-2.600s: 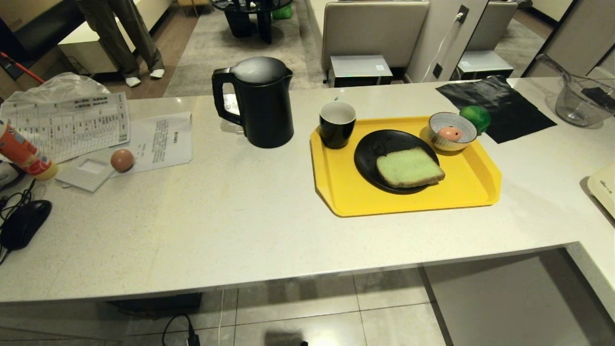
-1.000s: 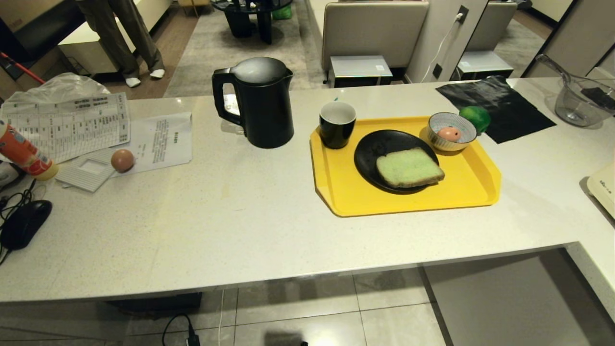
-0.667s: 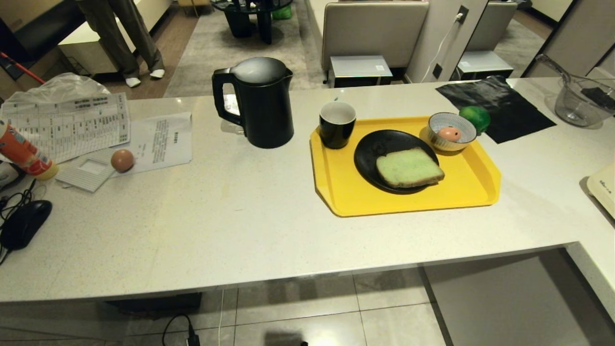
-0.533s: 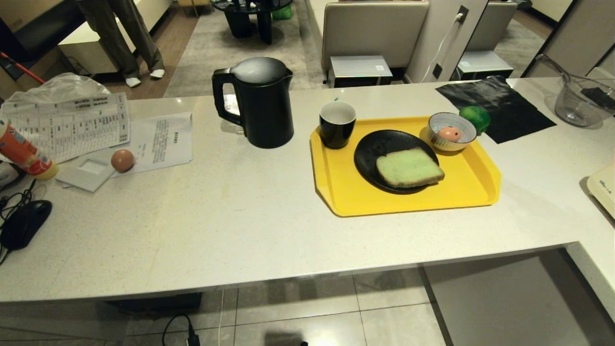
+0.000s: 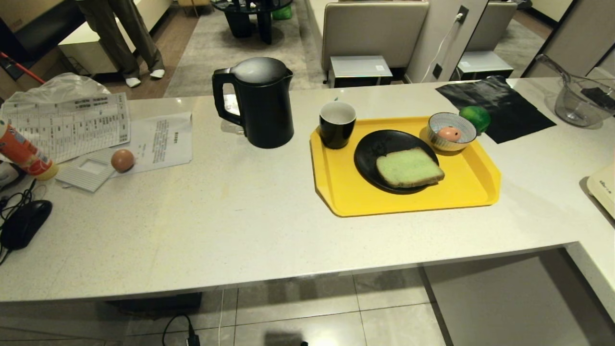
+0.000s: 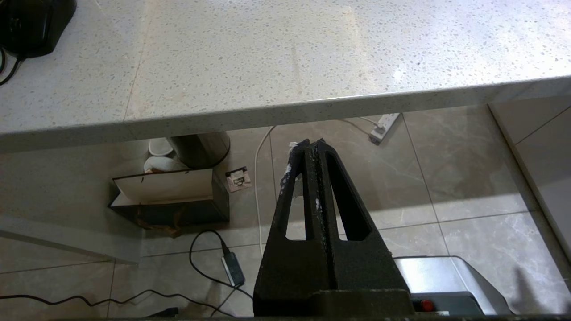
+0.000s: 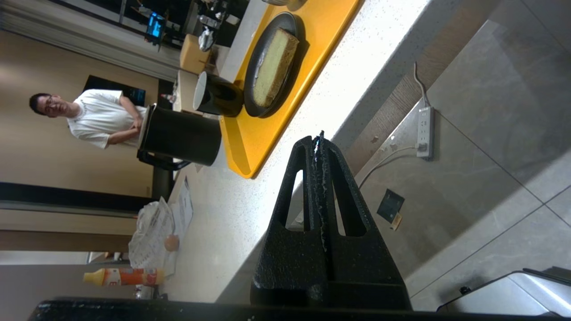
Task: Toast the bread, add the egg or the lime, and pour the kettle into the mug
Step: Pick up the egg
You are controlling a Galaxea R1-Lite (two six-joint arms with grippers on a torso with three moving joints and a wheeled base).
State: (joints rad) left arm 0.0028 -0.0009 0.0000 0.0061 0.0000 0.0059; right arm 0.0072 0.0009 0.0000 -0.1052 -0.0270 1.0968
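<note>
Nothing on the bench has moved since the earlier frames: both closed, empty hands, left hand [image 6: 311, 145] and right hand [image 7: 320, 137], hang below the bench [image 5: 240, 216], while the bread [image 5: 409, 167] lies on its black plate [image 5: 377, 144], the kettle [image 5: 259, 102] stands beside the mug [image 5: 337, 124], so pouring looks undone.

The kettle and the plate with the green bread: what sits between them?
In the head view, the mug stands between the kettle and the black plate holding the bread, on the far-left corner of the yellow tray.
</note>
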